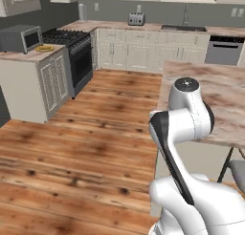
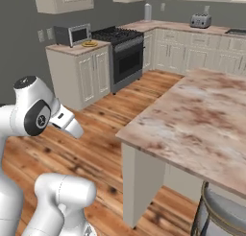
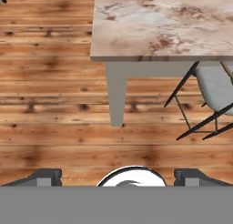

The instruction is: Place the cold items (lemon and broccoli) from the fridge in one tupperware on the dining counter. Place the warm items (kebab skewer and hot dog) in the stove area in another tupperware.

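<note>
In the hand view my gripper (image 3: 118, 177) is open, its two dark fingertips (image 3: 43, 176) wide apart with nothing between them, pointing down at bare wooden floor. The dining counter (image 3: 159, 22), beige marble with brown veins, has its end just beyond the gripper; it also lies to the right of my folded arm (image 1: 210, 95) (image 2: 192, 124). The stove (image 1: 72, 38) (image 2: 120, 38) stands far off across the floor. The lemon, broccoli, fridge, both tupperwares, kebab skewer and hot dog are out of view.
A grey-seated stool (image 3: 216, 86) (image 2: 226, 211) stands tucked at the counter's side. A microwave (image 1: 21, 38) and a flat yellow item (image 1: 45, 48) sit on the cabinet beside the stove. A toaster (image 2: 200, 21) is on the back counter. Wooden floor (image 1: 95, 124) stretches between island and stove.
</note>
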